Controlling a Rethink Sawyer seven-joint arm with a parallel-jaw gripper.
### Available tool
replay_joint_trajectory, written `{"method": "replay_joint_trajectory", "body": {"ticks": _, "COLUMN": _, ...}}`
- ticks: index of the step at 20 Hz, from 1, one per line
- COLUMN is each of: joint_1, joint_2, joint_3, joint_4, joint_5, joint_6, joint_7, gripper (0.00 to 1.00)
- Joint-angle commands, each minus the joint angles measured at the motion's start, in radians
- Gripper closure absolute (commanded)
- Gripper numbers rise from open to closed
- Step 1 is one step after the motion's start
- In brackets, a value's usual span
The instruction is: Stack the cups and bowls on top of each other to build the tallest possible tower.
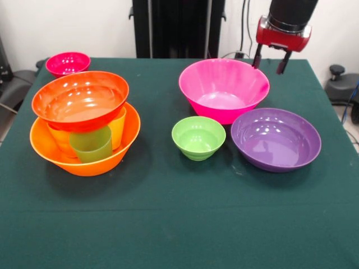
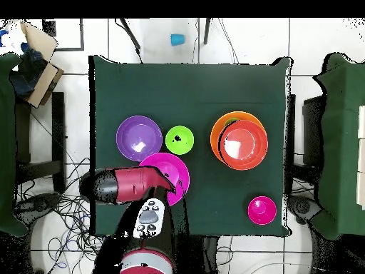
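The tower stands at the left of the front view: a large orange bowl point(image 1: 84, 159) holds a green cup point(image 1: 91, 144), a yellow cup point(image 1: 118, 126) and an orange cup point(image 1: 59, 140). A wide red-orange bowl point(image 1: 80, 100) rests on the cups. A large pink bowl point(image 1: 223, 89), a small light green bowl point(image 1: 198, 137), a purple bowl point(image 1: 275, 139) and a small crimson bowl point(image 1: 68, 63) stand apart on the table. My gripper point(image 1: 270, 60) is open and empty. It hovers above the pink bowl's far right rim. In the overhead view my gripper point(image 2: 173, 187) is over the pink bowl point(image 2: 167, 165).
The green cloth table point(image 1: 179, 224) has open room along its front. In the overhead view a small blue cup point(image 2: 177, 39) lies on the floor beyond the table's far edge. Cardboard boxes point(image 2: 36, 61) sit off the table at the upper left.
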Motion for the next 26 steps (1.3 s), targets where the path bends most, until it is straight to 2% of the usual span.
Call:
{"method": "replay_joint_trajectory", "body": {"ticks": 1, "joint_1": 0.034, "joint_2": 0.109, "joint_3": 0.007, "joint_4": -0.100, "joint_5": -0.027, "joint_6": -0.058, "joint_7": 0.120, "gripper": 0.00}}
{"method": "replay_joint_trajectory", "body": {"ticks": 14, "joint_1": 0.090, "joint_2": 0.190, "joint_3": -0.059, "joint_4": -0.205, "joint_5": -0.014, "joint_6": -0.021, "joint_7": 0.130, "gripper": 0.00}}
{"method": "replay_joint_trajectory", "body": {"ticks": 19, "joint_1": 0.122, "joint_2": 0.221, "joint_3": -0.112, "joint_4": -0.239, "joint_5": -0.024, "joint_6": -0.010, "joint_7": 0.137, "gripper": 0.00}}
{"method": "replay_joint_trajectory", "body": {"ticks": 26, "joint_1": 0.114, "joint_2": 0.219, "joint_3": -0.118, "joint_4": -0.234, "joint_5": -0.020, "joint_6": -0.011, "joint_7": 0.108, "gripper": 0.00}}
